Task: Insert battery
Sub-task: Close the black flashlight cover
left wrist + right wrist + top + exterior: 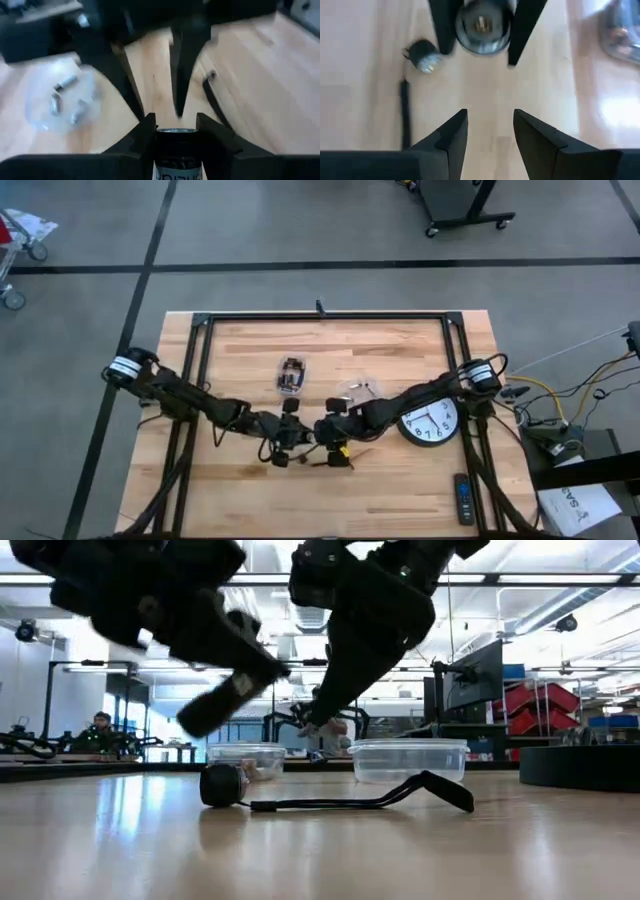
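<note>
Flashlight body (176, 150) clamped in left tool (175, 131); batteries (64, 97) fill clear tub (35, 107).

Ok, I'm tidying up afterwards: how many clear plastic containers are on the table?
2. One clear container, holding dark parts, sits mid-table; the other lies just right of it, toward the wall clock. The arms could hide more.

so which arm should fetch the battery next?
Right. The right gripper is open and empty, while the left gripper is shut on the flashlight body, open end toward the right arm. Loose batteries lie in the clear container.
</note>
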Controlling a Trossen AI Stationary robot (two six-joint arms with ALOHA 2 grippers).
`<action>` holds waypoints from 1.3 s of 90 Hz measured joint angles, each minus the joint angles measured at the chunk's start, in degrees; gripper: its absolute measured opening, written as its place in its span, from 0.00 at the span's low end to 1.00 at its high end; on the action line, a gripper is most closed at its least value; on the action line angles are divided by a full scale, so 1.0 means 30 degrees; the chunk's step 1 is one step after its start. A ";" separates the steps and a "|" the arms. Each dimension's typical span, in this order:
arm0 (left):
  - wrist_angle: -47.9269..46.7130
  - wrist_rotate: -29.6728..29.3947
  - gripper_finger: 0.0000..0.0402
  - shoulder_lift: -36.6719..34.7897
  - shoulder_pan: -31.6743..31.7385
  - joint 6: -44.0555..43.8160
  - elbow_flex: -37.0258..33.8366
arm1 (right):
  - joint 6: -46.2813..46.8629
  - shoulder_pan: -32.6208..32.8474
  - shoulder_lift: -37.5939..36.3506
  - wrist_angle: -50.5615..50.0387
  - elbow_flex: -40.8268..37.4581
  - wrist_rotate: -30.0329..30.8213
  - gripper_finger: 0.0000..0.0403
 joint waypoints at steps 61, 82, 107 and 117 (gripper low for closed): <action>1.5080 0.1005 0.24 -0.2320 -0.0073 -0.1499 -0.4261 | -0.0876 0.2465 0.0161 1.6697 -0.3151 0.8946 0.44; 1.6290 0.1013 0.24 -0.2300 -0.0109 -0.0948 -0.4107 | -0.3643 0.2201 0.0161 1.9177 -0.2839 0.8782 0.54; 1.7172 0.1013 0.24 -0.2285 -0.0138 -0.0319 -0.3796 | -0.3541 0.1146 0.0168 1.9940 -0.2282 0.6421 0.53; 1.7341 0.1020 0.24 -0.2285 -0.0138 -0.0020 -0.3692 | -0.3538 0.0890 0.0161 2.0209 -0.1984 0.5778 0.48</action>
